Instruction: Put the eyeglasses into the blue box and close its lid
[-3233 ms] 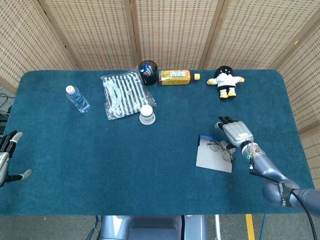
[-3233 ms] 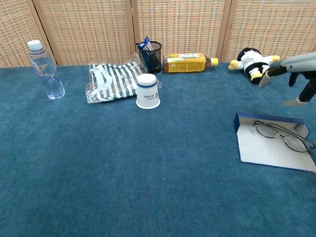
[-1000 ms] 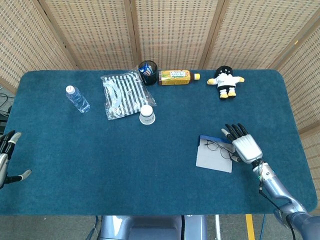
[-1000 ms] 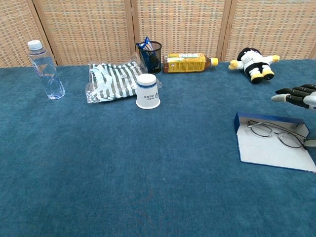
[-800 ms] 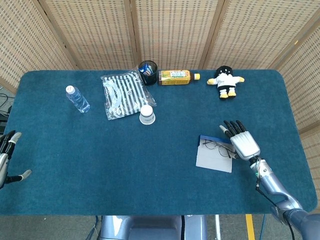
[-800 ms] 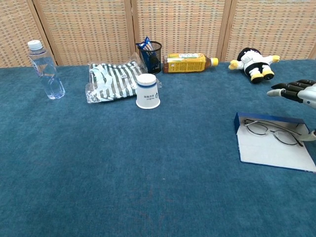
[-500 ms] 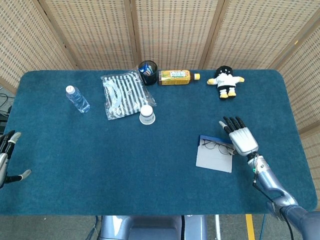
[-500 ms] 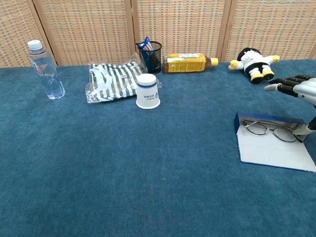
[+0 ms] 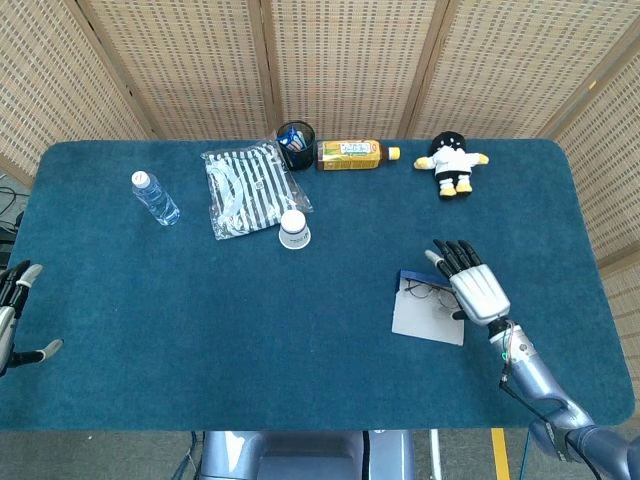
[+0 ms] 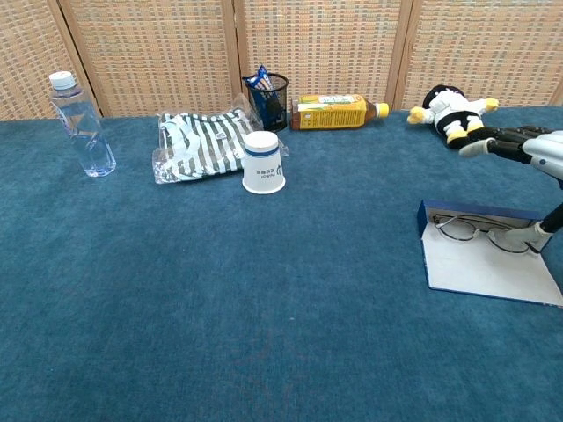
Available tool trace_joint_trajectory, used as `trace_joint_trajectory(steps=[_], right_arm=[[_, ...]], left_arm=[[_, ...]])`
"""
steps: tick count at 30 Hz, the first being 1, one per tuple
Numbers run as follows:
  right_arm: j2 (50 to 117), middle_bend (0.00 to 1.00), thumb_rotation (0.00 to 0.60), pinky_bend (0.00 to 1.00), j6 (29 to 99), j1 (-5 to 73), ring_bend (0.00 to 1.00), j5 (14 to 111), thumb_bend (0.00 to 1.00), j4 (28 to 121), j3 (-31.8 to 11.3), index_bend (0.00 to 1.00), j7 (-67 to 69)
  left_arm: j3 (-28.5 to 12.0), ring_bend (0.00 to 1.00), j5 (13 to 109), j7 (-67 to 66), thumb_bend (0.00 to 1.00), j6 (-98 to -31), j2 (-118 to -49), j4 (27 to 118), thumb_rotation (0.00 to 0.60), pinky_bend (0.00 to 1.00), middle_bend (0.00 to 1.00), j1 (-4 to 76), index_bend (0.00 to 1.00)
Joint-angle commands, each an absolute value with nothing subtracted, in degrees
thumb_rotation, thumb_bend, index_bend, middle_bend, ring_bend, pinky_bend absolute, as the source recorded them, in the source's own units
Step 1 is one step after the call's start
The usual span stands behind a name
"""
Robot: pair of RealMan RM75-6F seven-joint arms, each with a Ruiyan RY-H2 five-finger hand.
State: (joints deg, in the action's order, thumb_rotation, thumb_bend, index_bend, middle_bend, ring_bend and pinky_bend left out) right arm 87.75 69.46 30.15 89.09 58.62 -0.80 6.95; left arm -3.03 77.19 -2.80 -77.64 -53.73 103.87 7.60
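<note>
the eyeglasses lie inside the open blue box, against its far wall, on the right side of the table. right hand: fingers spread, holding nothing, above the box. left hand: open, at the table's left edge.

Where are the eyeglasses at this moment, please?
The eyeglasses lie on the right side of the table, inside the open blue box against its back wall. The right hand is directly beside them, fingers spread.
</note>
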Motion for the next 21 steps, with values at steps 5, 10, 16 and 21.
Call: trace_joint_trajectory(steps=[5, 10, 16, 21], right_arm=[[83.4, 0.0, 0.6, 0.04, 70.0, 27.1, 0.0, 86.2, 0.36, 75.7, -0.9, 0.42, -1.8], [85.7, 0.0, 0.6, 0.04, 69.3, 26.6, 0.0, 83.8, 0.39, 77.0, -2.0, 0.43, -7.8], [88.7, 0.0, 0.6, 0.04, 69.0, 26.3, 0.0, 82.7, 0.39, 75.3, -2.3, 0.43, -12.8], [90.7, 0.0, 0.6, 0.04, 68.4, 25.9, 0.0, 82.4, 0.39, 73.2, -1.6, 0.43, -15.4]], left_arm=[[-2.7, 0.0, 78.5, -1.6, 0.0, -78.5, -53.3, 104.0, 0.6, 0.0, 0.0, 7.1, 0.0], [-2.3, 0.0, 79.8, -0.8, 0.0, -79.0, -53.1, 103.7, 0.6, 0.0, 0.0, 6.8, 0.0], [-2.1, 0.0, 80.6, 0.7, 0.0, -79.6, -52.7, 103.4, 0.6, 0.0, 0.0, 6.4, 0.0], [-2.0, 0.0, 81.1, 1.3, 0.0, -79.9, -52.4, 103.3, 0.6, 0.0, 0.0, 6.2, 0.0]])
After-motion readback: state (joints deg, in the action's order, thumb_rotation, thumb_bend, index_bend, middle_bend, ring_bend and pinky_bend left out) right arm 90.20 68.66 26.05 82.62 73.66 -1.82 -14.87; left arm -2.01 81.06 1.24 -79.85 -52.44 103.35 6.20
